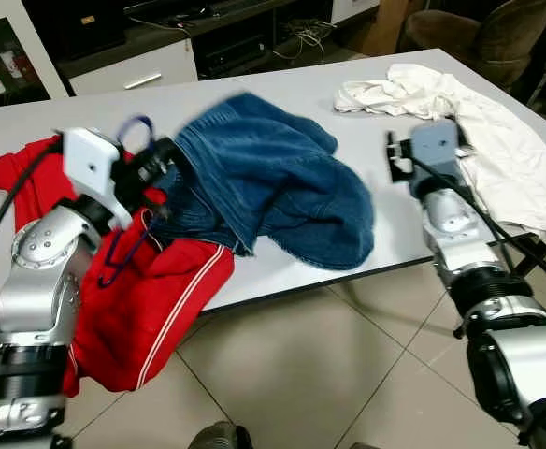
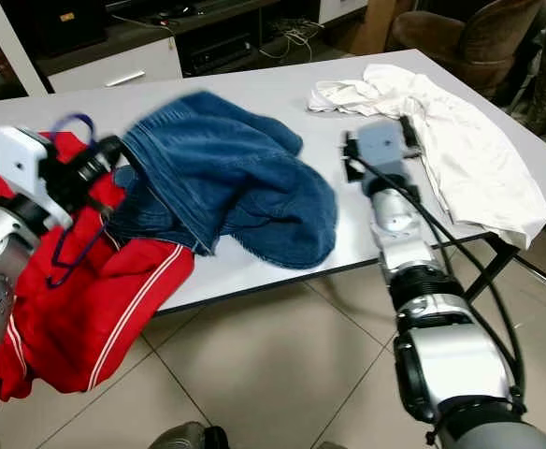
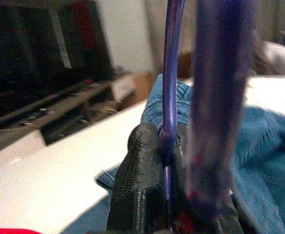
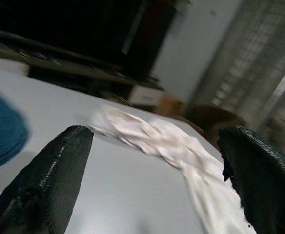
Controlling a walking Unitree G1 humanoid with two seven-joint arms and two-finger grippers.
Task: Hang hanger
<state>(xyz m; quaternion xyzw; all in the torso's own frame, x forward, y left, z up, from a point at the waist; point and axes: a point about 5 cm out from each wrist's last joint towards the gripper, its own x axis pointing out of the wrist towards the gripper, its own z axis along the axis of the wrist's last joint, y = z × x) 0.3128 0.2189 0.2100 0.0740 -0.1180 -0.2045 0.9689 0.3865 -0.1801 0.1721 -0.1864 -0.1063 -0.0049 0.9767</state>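
My left gripper [image 3: 174, 161] clenches the thin blue wire hanger [image 1: 135, 131] beside crumpled blue denim jeans [image 1: 273, 178] — right gripper [image 4: 152, 170] spread, empty. I'd lift slowly, keeping the hook clear of cloth.

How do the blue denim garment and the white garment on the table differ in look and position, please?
The blue denim garment is dark and bunched in a thick heap mid-table; the white garment is pale, thin and spread flatter toward the robot's right. The denim lies partly over the red garment beside the left gripper, which is shut on the purple hanger; the white one lies beyond the open right gripper, untouched. Both are crumpled and rest on the white table.
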